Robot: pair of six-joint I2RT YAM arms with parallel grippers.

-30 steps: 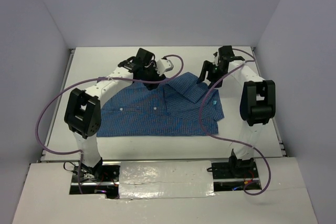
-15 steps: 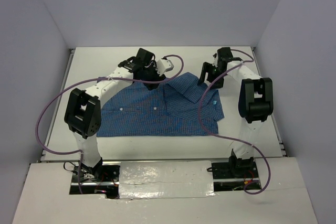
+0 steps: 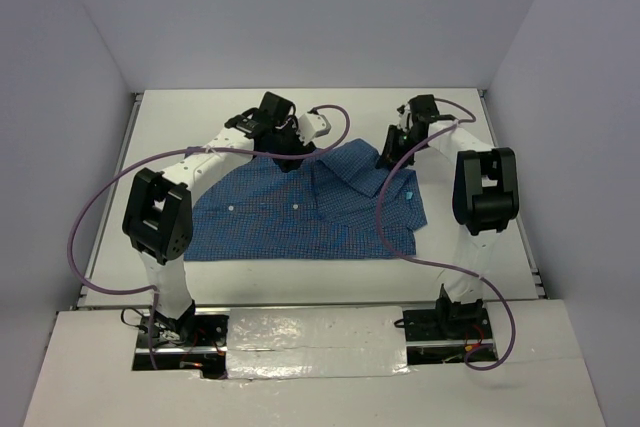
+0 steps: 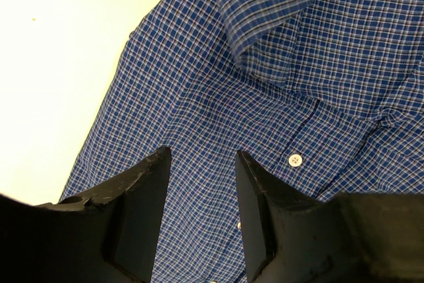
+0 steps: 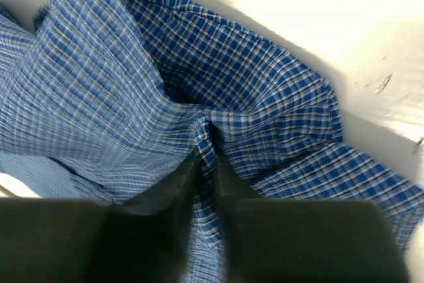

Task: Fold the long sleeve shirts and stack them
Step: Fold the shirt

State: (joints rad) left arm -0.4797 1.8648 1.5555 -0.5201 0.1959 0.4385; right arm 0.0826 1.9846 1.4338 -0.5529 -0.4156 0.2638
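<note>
**Folding step.** The blue checked shirt (image 3: 300, 217) lay spread on the table (image 3: 200, 112). The right gripper (image 5: 207, 156) pinched a ridge of cloth at the shirt's far right. The left gripper (image 4: 202, 164) held its fingers spread above the cloth. Next, likely: a matching left pinch, then a joint lift.

Bright even light, soft shadows, blown-out white glare beside the shirt (image 5: 99, 84) up close.

I see a white table (image 3: 350, 107). Pale walls stand round it: a back wall (image 3: 300, 17), a left wall (image 3: 50, 127) and a right wall (image 3: 590, 127). Nearest to me lies a white board (image 3: 100, 377). A shiny, crinkled sheet (image 3: 315, 332) lies along its far edge.
</note>
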